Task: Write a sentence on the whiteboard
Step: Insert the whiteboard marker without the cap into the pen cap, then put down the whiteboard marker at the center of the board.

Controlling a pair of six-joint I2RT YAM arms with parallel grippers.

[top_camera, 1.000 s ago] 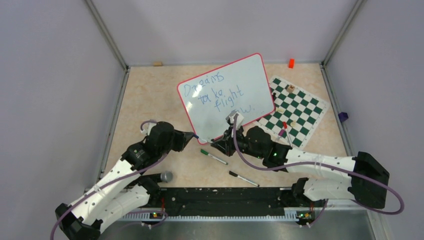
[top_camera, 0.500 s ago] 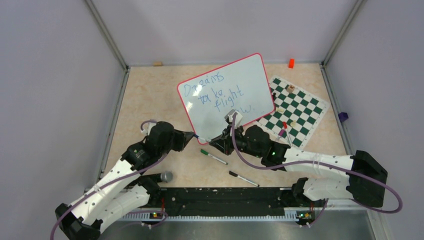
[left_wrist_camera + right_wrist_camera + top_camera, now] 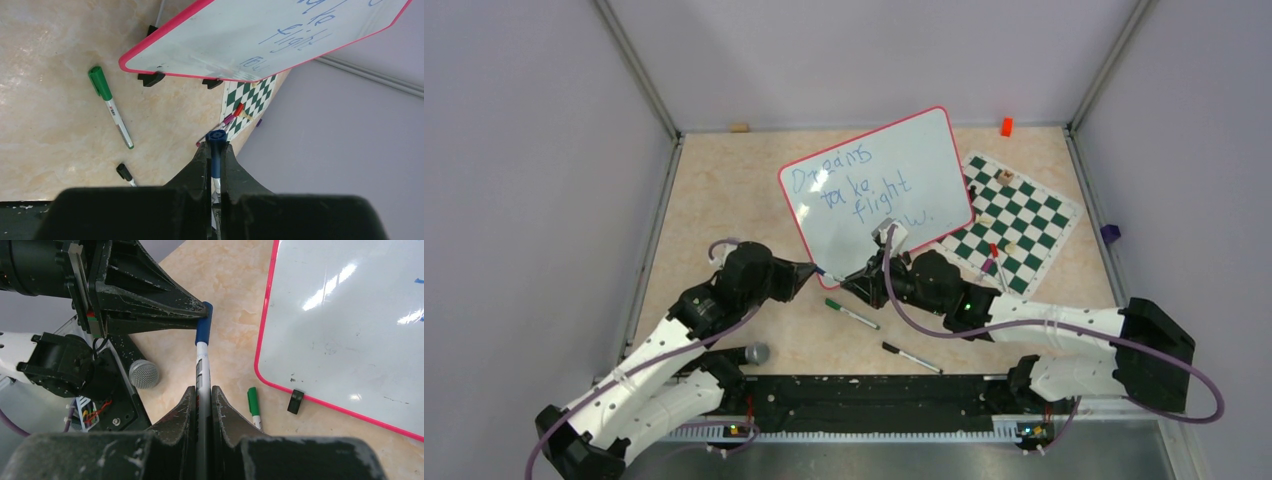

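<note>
Right gripper clenches the white barrel of a marker; left gripper clamps its blue cap, near the whiteboard.

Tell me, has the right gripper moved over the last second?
Yes: the right gripper edged slightly left, toward the whiteboard's near-left corner.

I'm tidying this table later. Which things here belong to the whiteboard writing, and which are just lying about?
In the job: whiteboard, sentence, blue marker gripped by left tool and right tool.
Lying about: green marker, black-capped marker, microphone, chess mat, orange block.
</note>
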